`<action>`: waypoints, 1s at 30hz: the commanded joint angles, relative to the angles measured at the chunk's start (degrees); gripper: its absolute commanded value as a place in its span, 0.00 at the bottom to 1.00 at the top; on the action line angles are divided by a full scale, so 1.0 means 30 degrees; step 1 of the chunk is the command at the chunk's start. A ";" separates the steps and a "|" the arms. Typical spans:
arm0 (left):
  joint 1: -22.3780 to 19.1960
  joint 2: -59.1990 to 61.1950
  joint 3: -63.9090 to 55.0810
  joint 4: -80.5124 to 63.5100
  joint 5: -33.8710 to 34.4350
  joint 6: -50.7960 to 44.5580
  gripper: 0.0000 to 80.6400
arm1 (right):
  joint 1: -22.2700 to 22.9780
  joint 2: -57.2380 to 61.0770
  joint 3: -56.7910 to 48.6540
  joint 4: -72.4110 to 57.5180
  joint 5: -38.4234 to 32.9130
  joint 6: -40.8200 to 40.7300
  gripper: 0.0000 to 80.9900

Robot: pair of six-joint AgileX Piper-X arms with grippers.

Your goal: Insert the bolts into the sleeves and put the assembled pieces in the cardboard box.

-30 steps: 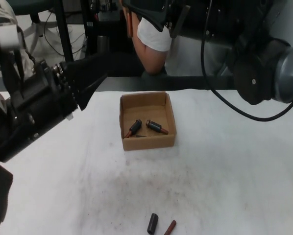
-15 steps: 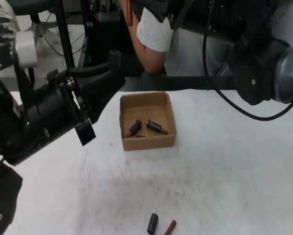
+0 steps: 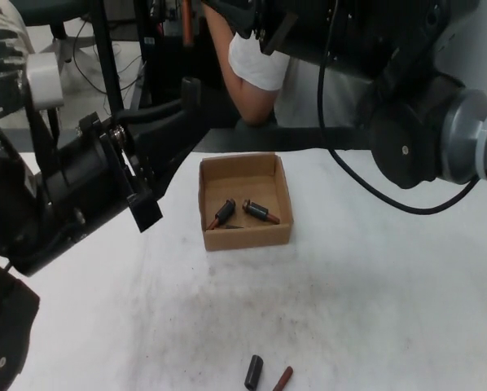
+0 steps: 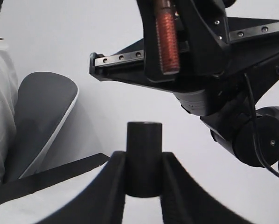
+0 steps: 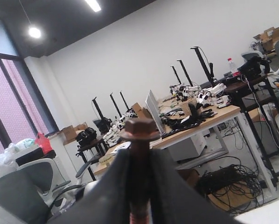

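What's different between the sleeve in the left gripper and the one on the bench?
The held sleeve is clamped in the left gripper, off the bench; the loose sleeve lies free on it. The held sleeve faces the right gripper's bolt; the loose sleeve lies beside a loose bolt. Both are black.

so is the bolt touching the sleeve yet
Apart. The left wrist view shows a clear gap between the bolt's threaded tip and the sleeve's open top.

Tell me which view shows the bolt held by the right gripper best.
Left wrist view: the bolt sits thread-first in the right gripper, pointing at the sleeve. Right wrist view gives its head between dark fingers; high view, an orange sliver.
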 commanded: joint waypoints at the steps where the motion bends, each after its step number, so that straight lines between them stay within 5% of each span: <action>1: -0.0069 -0.0068 -0.0141 -0.0464 -0.0138 -0.0595 0.00 | 0.0020 -0.0184 -0.0041 -0.0323 0.0379 -0.0519 0.01; 30: -0.0803 -0.0068 -0.0141 -0.2522 -0.1295 -0.2622 0.00 | 0.0020 -0.0094 0.0004 -0.0176 0.0910 -0.1320 0.01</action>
